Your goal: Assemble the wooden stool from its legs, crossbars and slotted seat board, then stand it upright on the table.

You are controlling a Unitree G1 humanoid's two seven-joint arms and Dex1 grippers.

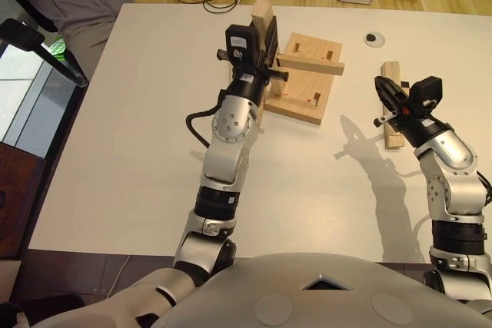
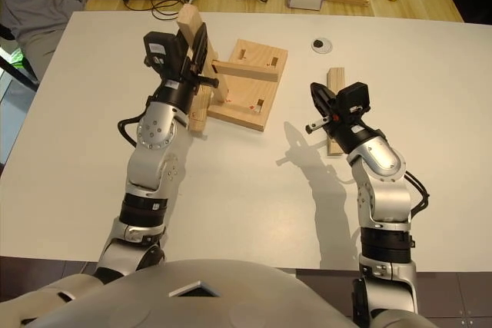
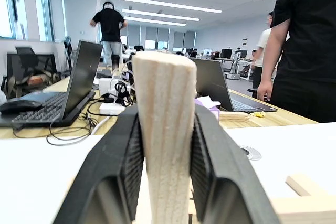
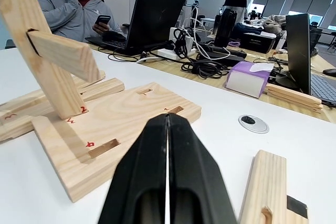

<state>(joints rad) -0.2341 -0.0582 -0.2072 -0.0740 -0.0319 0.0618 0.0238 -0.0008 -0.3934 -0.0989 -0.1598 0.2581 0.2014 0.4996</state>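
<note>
A: Where did the parts stand at that moment?

B: The left gripper was clamped on a stool leg, holding it raised and leaning a little over the left edge of the slotted seat board; a crossbar was joined to that leg and jutted out over the board towards the right; the board itself lay flat on the table.

A: And the other arm?

B: The right gripper had its fingers pressed together on nothing; it hung just above a loose leg that lay flat, well apart from the board.

A: What could have gone wrong from there?

B: My worry was the fit; the leg's foot met the board near a red mark, but I couldn't tell whether it sat in a slot; pushed down at that tilt, it might have jammed, or skated the unheld board across the table; the crossbar's free end had nothing under it, so a knock there could have levered the joint loose.

A: Was anything holding anything?

B: The three slots I could see in the board were bare; a purple tissue box on the far desk had a tissue poking from its top; a round cable grommet sat in the table beyond the loose leg.
</note>
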